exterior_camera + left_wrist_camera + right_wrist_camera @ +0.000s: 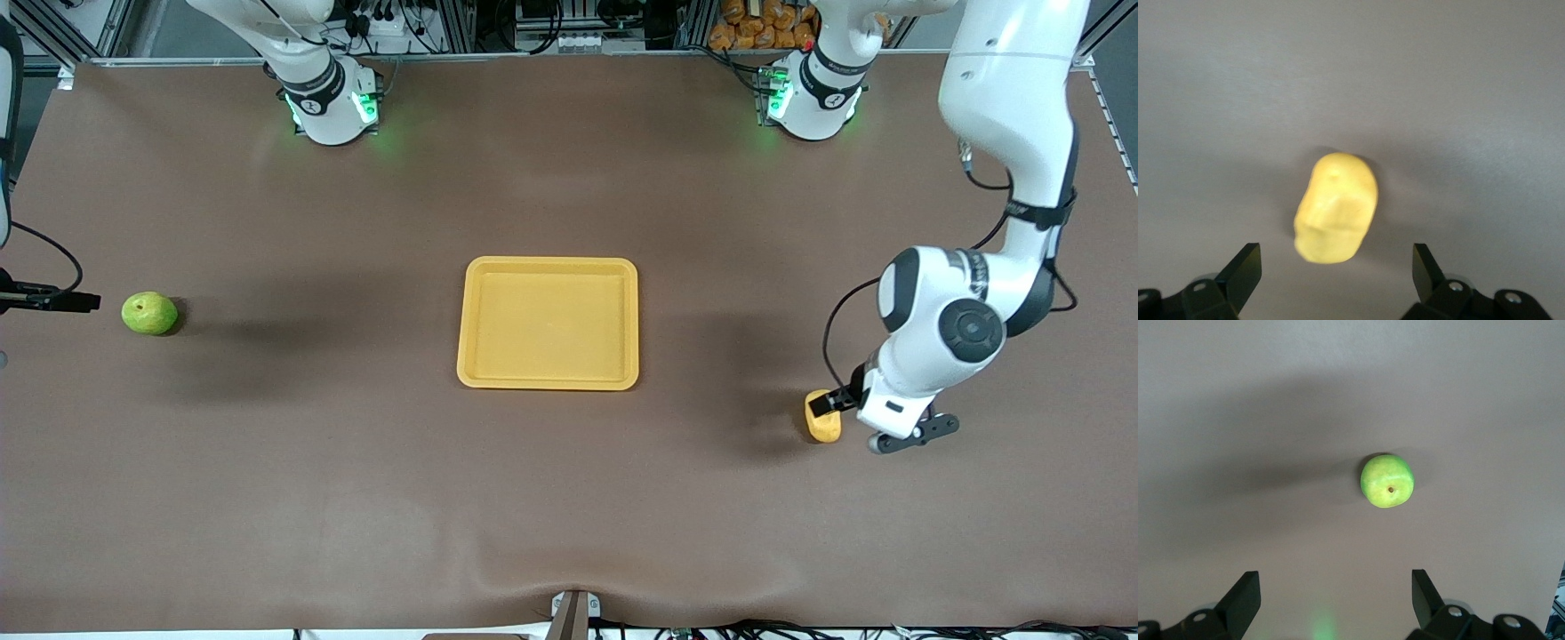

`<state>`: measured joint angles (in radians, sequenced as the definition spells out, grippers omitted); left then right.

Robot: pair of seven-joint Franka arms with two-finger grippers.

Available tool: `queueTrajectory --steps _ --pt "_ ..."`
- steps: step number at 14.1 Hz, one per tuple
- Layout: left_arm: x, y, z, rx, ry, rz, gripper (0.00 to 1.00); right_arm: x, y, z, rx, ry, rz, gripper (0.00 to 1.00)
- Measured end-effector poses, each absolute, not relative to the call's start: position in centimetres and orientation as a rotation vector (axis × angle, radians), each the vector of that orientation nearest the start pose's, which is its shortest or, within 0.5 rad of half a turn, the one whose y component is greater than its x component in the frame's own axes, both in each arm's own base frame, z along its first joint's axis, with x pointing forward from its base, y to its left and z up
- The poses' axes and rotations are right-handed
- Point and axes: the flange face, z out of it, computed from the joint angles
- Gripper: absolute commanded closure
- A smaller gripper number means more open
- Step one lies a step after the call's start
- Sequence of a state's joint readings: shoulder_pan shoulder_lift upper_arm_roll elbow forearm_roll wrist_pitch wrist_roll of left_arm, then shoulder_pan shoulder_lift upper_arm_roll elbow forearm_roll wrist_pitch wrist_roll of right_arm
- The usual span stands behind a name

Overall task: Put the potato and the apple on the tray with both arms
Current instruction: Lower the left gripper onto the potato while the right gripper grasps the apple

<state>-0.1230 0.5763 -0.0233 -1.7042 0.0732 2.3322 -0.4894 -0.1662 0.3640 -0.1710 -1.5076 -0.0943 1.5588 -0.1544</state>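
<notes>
The brown worktop (pixel 569 498) spans the whole front view, with the two arm bases glowing green along its upper edge. The left arm (pixel 1005 178) reaches down from its base toward its own end of the worktop, folding at a black-capped joint just above the potato. The right arm (pixel 307 71) shows only its base and lower link in the front view; its wrist pokes in at the edge of that view, beside the apple. The yellow-orange tray (pixel 471 324) lies flat in the middle of the worktop, well apart from both fruits, with nothing on it. The apple (pixel 149 313) (pixel 1387 481) sits on the worktop toward the right arm's end, stem dimple facing up. The potato (pixel 823 425) (pixel 1336 207) lies on the worktop toward the left arm's end, nearer the front camera than the tray. The left tool (pixel 1337 270) hangs over the potato with its fingers (pixel 1243 268) spread wide, one on each side and touching nothing. The right tool (pixel 1336 593) hovers near the apple, its fingers (pixel 1245 591) likewise spread and holding nothing.
</notes>
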Motion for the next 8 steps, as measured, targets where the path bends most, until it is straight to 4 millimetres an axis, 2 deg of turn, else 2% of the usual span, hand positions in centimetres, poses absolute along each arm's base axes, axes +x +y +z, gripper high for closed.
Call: queueTrajectory --steps 3,8 --pt "68.1 -9.9 24.2 -3.068 -0.446 -0.082 0.00 59.2 -22.1 41.5 -3.147 0.234 0.559 0.00" --pt "67.9 -9.5 20.4 -3.020 -0.372 -0.031 0.00 58.0 -24.2 37.4 -3.136 0.164 0.553 0.00"
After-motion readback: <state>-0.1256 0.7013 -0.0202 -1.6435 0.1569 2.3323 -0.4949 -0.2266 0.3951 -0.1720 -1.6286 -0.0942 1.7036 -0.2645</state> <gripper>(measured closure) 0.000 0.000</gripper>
